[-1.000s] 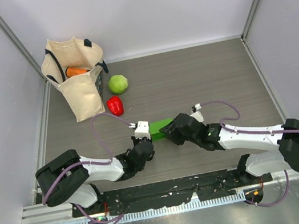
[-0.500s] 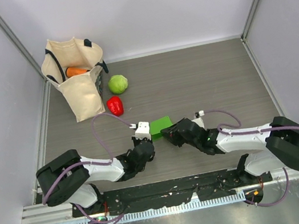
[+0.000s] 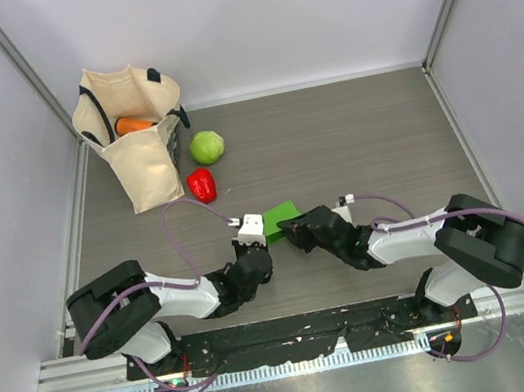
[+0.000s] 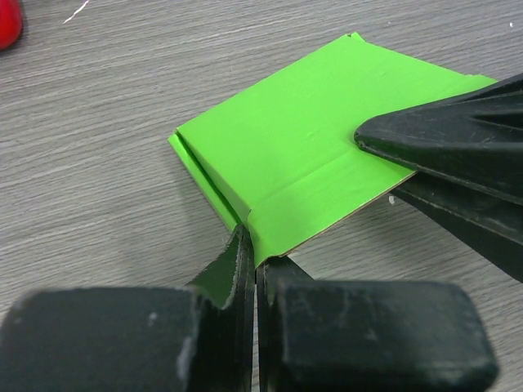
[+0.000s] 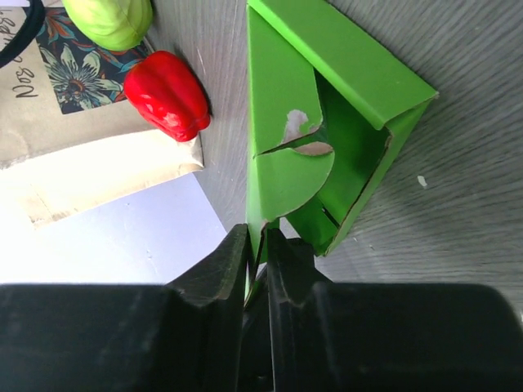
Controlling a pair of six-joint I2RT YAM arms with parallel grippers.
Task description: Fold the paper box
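The box (image 3: 281, 219), nipped tight at spots close together by left gripper (image 4: 253, 245) and right gripper (image 5: 259, 237); opposed pulling may tear it.

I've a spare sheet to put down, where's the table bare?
Bare: the grey wooden table between the round pale-green cabbage and the right rail. Crowded: around the beige canvas bag and red pepper; near centre, left end effector and right end effector grip the bright green paper box.

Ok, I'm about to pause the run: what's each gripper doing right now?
Left gripper: closed, pinching an edge of the paper box.
Right gripper: closed, pinching a flap of the paper box.
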